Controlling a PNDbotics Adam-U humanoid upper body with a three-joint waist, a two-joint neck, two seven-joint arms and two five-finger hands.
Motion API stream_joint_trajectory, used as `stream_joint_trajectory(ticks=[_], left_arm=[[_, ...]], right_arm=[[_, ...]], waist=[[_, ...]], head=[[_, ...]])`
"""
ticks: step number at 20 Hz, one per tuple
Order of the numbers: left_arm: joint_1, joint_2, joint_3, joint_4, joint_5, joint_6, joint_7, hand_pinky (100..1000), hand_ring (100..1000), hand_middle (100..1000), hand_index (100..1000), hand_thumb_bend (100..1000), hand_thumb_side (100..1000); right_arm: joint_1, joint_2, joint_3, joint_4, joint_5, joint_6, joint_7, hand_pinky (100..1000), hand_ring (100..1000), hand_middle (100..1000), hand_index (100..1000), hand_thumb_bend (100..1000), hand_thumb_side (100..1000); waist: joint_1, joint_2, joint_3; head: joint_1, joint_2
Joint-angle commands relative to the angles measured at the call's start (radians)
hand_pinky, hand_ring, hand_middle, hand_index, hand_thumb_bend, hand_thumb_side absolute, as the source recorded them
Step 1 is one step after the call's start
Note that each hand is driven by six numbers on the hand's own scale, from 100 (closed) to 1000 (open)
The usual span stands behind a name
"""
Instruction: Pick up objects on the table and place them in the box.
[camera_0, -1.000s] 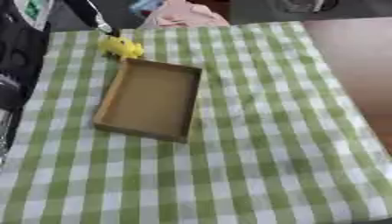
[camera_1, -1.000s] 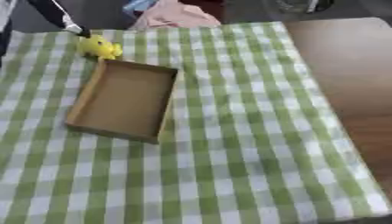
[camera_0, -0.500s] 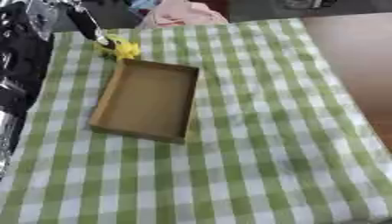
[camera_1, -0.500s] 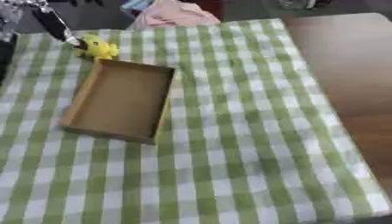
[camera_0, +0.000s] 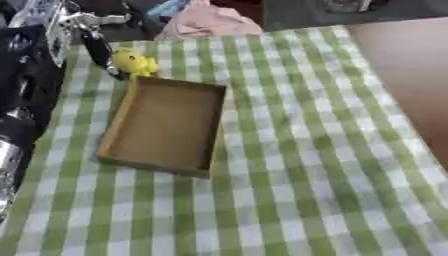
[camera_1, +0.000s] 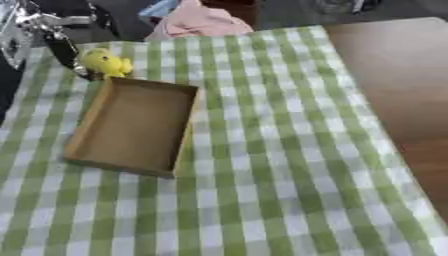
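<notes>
Left eye view alone shows the black left arm (camera_0: 26, 95) along the frame's left edge. Left hand (camera_0: 98, 47): dark fingers just beside the yellow toy (camera_0: 133, 62); whether they grasp it cannot be told. Toy lies on green checked cloth (camera_0: 289, 150) just beyond the far end of the cardboard box (camera_0: 166, 125), whose long axis runs near-to-far, slightly tilted.

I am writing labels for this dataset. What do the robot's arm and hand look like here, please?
Only the left arm shows, along the left edge: bulky black shells with shiny silver metal parts. Its left hand has thin black fingers on a silver metal base, next to the yellow toy. The right hand is out of view.
</notes>
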Motion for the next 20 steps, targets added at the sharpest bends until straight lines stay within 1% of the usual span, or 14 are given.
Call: stream_joint_trajectory(ticks=[1,6,11,15,16,17,20], left_arm=[[-0.036,0.023,0.019,0.001,-0.059,-0.005,0.03,672,827,814,845,706,100],[-0.047,0.022,0.049,0.013,-0.153,-0.01,0.083,677,833,833,857,692,100],[-0.047,0.018,0.075,0.027,-0.251,0.013,0.129,671,839,861,860,682,100],[-0.046,0.013,0.1,0.033,-0.323,0.025,0.167,653,828,861,849,657,100],[-0.045,0.012,0.109,0.035,-0.335,0.029,0.175,646,822,859,849,658,100],[-0.043,0.01,0.117,0.037,-0.342,0.032,0.181,638,814,855,846,635,100],[-0.04,0.01,0.136,0.041,-0.338,0.042,0.184,628,804,851,844,610,100]], right_arm=[[-0.015,-0.033,-0.004,-0.006,0.0,-0.003,0.002,701,630,557,864,100,659],[-0.015,-0.035,-0.003,-0.001,-0.001,-0.007,0.006,701,630,556,864,100,659],[-0.018,-0.034,-0.003,0.002,-0.003,-0.011,0.01,701,629,555,865,100,658],[-0.022,-0.035,-0.003,0.005,-0.005,-0.015,0.012,701,629,555,865,100,657],[-0.022,-0.034,-0.003,0.006,-0.005,-0.015,0.012,702,629,555,865,100,654],[-0.023,-0.034,-0.003,0.006,-0.005,-0.016,0.013,702,629,555,865,100,658],[-0.025,-0.033,-0.004,0.007,-0.005,-0.018,0.013,702,629,554,865,100,657]], waist=[[-0.003,-0.016,-0.001],[-0.003,-0.01,0.001],[-0.006,-0.002,-0.003],[-0.009,0.006,-0.007],[-0.009,0.009,-0.008],[-0.009,0.011,-0.009],[-0.009,0.018,-0.012]], head=[[-0.002,-0.013],[-0.002,-0.013],[0.002,-0.018],[0.006,-0.025],[0.008,-0.028],[0.01,-0.031],[0.013,-0.04]])
